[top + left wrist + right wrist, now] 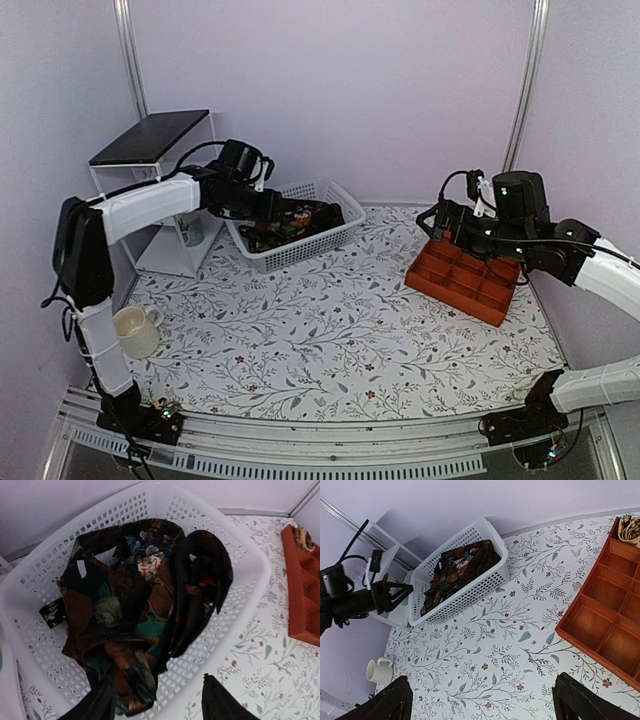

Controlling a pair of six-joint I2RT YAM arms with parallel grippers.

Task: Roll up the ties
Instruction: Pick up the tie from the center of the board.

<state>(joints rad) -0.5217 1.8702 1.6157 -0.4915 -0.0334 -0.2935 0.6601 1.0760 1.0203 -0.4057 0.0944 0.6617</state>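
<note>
Ties (145,610): printed cloth, soft sheen, creased. Basket (240,545): white perforated plastic, smooth. Bench (330,330): matt floral-print covering. Tray (600,620): rust-orange, smooth, faint gloss, material unclear. Mug (135,330): cream, glossy glaze. Left fingers (222,702): matt black.

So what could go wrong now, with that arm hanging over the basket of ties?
The ties lie tangled in one heap, so the open left hand above them may lift several at once. A tie pulled out could also snag on the holed basket and drag or tip it.
</note>
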